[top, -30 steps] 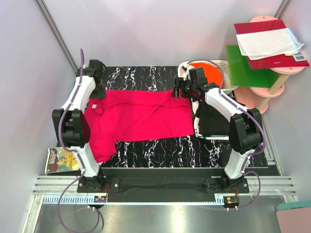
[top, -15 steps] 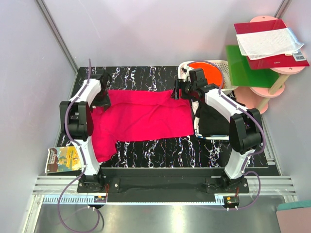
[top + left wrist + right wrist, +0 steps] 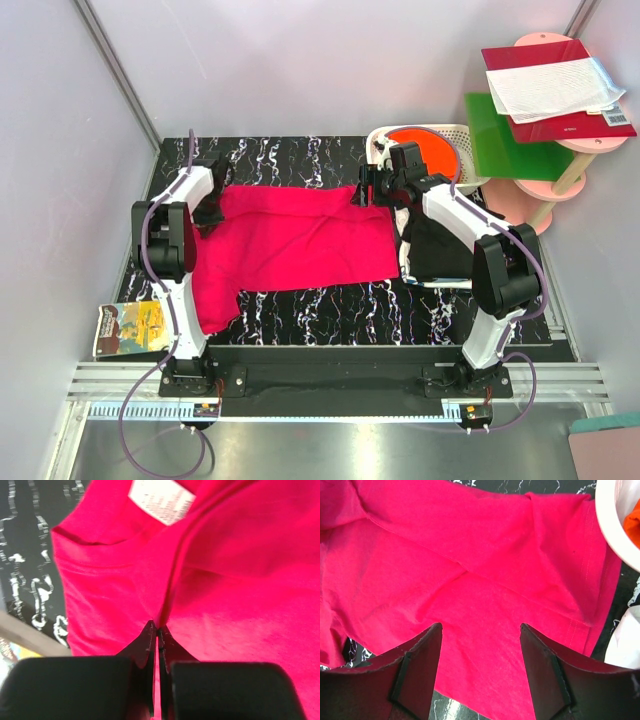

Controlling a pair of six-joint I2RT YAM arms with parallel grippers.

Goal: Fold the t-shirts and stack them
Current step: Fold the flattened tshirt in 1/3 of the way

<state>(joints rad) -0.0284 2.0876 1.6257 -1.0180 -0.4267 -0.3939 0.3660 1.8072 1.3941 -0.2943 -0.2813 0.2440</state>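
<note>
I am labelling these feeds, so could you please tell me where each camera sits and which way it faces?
Top external: fixed above and behind, looking down on the table, magenta-pink t-shirt and white basket; left arm and right arm show whole.
Left wrist: on the left arm, looking down past the left fingers, shut on a ridge of the shirt near its label.
Right wrist: on the right arm, looking down between the open right fingers at the shirt.
Shared: all three see the shirt.
</note>
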